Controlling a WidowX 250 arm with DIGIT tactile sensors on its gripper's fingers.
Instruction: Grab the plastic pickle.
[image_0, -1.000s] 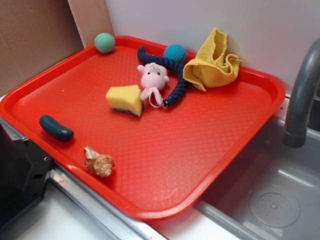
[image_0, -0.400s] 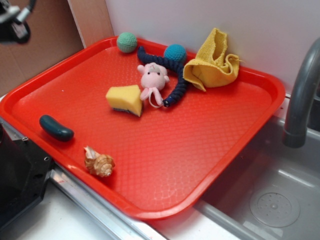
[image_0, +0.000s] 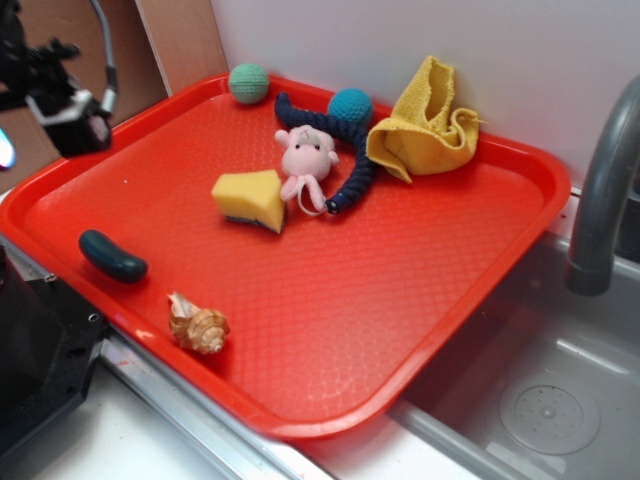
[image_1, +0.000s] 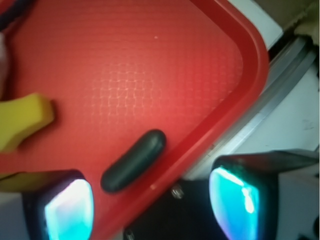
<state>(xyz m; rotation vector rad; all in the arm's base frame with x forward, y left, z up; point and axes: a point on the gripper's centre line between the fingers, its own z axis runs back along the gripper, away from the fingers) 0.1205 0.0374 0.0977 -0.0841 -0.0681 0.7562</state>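
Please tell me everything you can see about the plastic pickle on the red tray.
The plastic pickle is a small, smooth, dark teal-green capsule with rounded ends and a slight curve; it looks like glossy plastic. It lies flat on the red tray, close along the rim at the tray's near left side, next to the seashell without touching it. In the wrist view it lies diagonally between the two fingers, which are above it and spread apart. Nothing holds it.
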